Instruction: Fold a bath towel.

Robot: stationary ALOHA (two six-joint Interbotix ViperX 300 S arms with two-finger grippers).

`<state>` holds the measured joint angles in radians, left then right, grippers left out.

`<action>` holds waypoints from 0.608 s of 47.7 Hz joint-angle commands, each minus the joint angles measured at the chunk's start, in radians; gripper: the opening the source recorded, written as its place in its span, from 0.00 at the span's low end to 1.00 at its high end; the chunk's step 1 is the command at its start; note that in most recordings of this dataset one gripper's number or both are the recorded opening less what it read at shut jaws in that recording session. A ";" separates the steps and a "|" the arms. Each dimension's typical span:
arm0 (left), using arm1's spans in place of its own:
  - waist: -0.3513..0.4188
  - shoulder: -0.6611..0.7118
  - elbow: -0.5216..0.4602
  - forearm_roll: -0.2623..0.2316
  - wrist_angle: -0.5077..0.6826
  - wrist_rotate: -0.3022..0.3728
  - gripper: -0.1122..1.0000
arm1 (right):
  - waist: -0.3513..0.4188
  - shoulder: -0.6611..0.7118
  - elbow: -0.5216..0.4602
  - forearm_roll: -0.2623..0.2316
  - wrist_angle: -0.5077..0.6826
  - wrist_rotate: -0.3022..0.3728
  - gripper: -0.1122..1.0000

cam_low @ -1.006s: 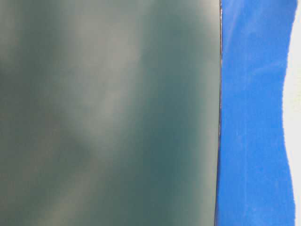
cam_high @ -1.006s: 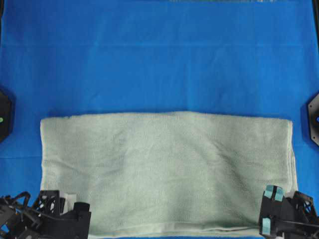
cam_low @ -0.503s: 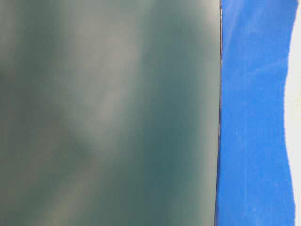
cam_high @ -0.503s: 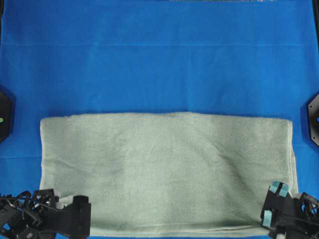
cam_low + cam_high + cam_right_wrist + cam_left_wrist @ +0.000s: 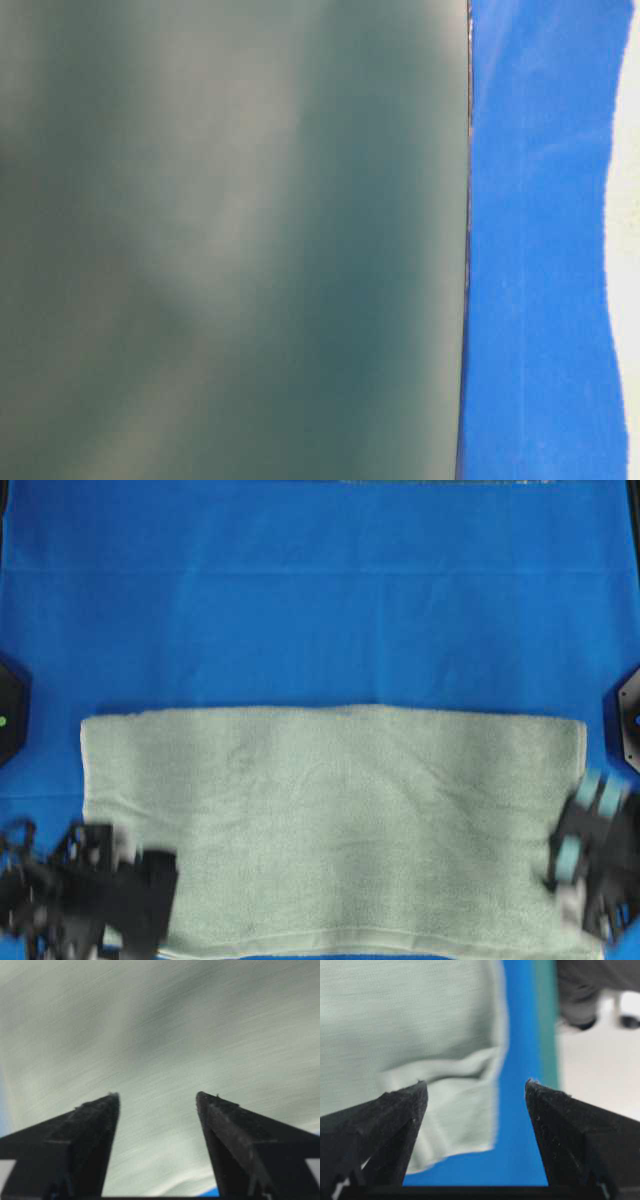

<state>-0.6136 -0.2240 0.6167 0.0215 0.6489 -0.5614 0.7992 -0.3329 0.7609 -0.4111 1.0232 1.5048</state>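
Both the left gripper (image 5: 476, 1089) and right gripper (image 5: 157, 1100) are hanging spread and empty; a careless regrasp is risking rumpling the towel (image 5: 340, 820), laid flat across the blue cloth (image 5: 320, 610).

blue cloth (image 5: 320, 600) beyond the flat bath towel (image 5: 340, 820) lies bare.

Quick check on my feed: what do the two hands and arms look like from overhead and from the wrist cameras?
Both are black. The left hand is a blocky, open-framed black assembly with dark cables. The right hand carries light blue tape patches on its fingers. In the wrist views, the fingers are matte black wedges tapering to points.
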 commanded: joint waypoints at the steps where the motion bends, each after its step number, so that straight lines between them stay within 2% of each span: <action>1: 0.083 -0.067 0.020 0.009 0.069 0.029 0.77 | -0.083 -0.074 0.041 -0.018 0.028 -0.049 0.67; 7: 0.219 -0.130 0.071 0.020 0.132 0.083 0.77 | -0.207 -0.156 0.087 -0.015 0.026 -0.206 0.67; 12: 0.311 -0.173 0.110 0.048 0.110 0.138 0.77 | -0.310 -0.181 0.107 0.005 0.026 -0.344 0.67; 15: 0.347 -0.189 0.129 0.064 0.087 0.160 0.77 | -0.359 -0.181 0.115 0.017 0.020 -0.396 0.67; 20: 0.405 -0.196 0.170 0.086 0.032 0.186 0.77 | -0.430 -0.164 0.146 0.025 -0.023 -0.463 0.67; 23: 0.439 -0.187 0.207 0.097 -0.012 0.192 0.77 | -0.472 -0.146 0.181 0.026 -0.092 -0.492 0.67; 29: 0.486 -0.156 0.296 0.098 -0.141 0.202 0.77 | -0.540 -0.106 0.267 0.026 -0.253 -0.500 0.67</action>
<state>-0.1473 -0.3912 0.8851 0.1135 0.5783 -0.3590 0.2945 -0.4541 0.9971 -0.3850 0.8514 1.0063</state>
